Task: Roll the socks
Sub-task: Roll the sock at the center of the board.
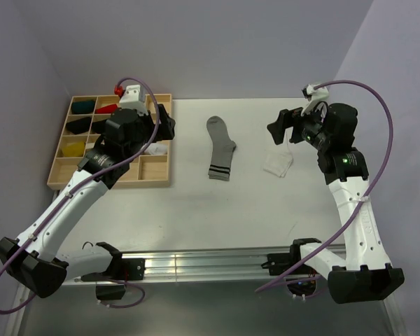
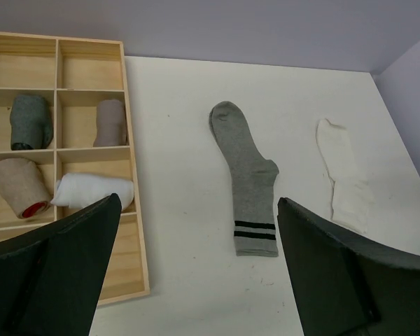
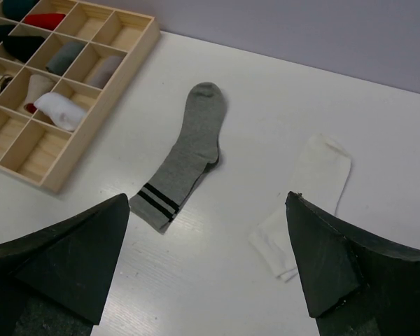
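Two socks lie flat and apart on the white table. The grey sock [image 1: 221, 148] [image 2: 248, 175] [image 3: 189, 150] is mid-table, toe to the back and its dark-striped cuff to the front. The shorter white sock [image 1: 278, 164] [image 2: 343, 175] [image 3: 308, 189] lies to its right. My left gripper [image 1: 164, 126] [image 2: 198, 203] hangs open above the tray's right edge, left of the grey sock, holding nothing. My right gripper [image 1: 280, 127] [image 3: 206, 199] hangs open above the table just behind the white sock, also empty.
A wooden compartment tray [image 1: 112, 183] [image 2: 129, 175] [image 3: 105, 112] stands at the back left, holding several rolled cloth bundles, among them a white roll [image 2: 91, 190] and a dark grey one [image 2: 31, 120]. Walls close the back and both sides. A metal rail [image 1: 210, 264] runs along the front edge.
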Controlling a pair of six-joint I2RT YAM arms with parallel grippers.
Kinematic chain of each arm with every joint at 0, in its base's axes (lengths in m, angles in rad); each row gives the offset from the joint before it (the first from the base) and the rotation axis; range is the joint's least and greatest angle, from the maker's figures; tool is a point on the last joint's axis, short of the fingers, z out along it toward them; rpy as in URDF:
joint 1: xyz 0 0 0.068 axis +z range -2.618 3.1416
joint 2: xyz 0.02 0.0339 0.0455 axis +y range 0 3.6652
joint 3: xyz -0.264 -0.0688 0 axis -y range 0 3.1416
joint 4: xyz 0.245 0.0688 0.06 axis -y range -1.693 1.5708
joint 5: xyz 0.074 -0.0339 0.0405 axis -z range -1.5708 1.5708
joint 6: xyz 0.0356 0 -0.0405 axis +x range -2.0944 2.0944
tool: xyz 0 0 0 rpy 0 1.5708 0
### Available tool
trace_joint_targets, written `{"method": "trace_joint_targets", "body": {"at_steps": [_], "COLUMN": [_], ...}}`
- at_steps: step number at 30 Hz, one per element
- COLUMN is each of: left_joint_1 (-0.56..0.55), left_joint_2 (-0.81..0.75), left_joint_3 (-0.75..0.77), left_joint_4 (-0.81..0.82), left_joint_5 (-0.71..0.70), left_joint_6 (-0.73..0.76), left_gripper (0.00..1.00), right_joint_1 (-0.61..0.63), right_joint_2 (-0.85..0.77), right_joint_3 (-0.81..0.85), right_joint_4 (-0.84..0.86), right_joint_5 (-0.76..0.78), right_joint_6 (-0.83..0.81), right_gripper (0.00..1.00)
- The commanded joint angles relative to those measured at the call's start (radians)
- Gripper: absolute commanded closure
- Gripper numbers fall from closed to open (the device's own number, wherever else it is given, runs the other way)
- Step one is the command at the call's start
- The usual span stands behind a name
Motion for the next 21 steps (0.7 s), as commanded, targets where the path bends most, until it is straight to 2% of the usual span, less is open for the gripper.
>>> {"method": "trace_joint_targets", "body": {"at_steps": [1, 8, 13, 15, 17, 21], "left_joint_1": [0.001, 0.003, 0.003, 0.003, 0.001, 0.003], "left_joint_2": [-0.002, -0.003, 0.003, 0.012, 0.012, -0.017], "left_joint_3": [0.04, 0.04, 0.055, 0.082, 0.103, 0.135], "left_joint_4": [0.006, 0.003, -0.014, -0.046, -0.07, -0.126], "left_joint_5": [0.016, 0.026, 0.033, 0.029, 0.004, -0.026], "left_joint_6": [0.003, 0.006, 0.003, -0.006, -0.015, -0.009], "left_gripper": [0.01, 0.01, 0.01, 0.01, 0.0, 0.01], "right_joint_1": [0.006, 0.006, 0.016, 0.087, 0.201, 0.335], "right_joint_2": [-0.027, -0.014, 0.05, 0.129, 0.208, 0.36], "right_joint_3": [-0.014, -0.01, 0.014, 0.032, 0.072, 0.095], "right_joint_4": [0.054, 0.037, -0.004, -0.027, -0.078, -0.092], "right_joint_5": [0.006, -0.001, -0.044, -0.003, 0.084, 0.126], "right_joint_6": [-0.002, -0.004, -0.051, -0.123, -0.18, -0.229], "right_gripper": [0.0, 0.0, 0.0, 0.01, 0.07, 0.17]}}
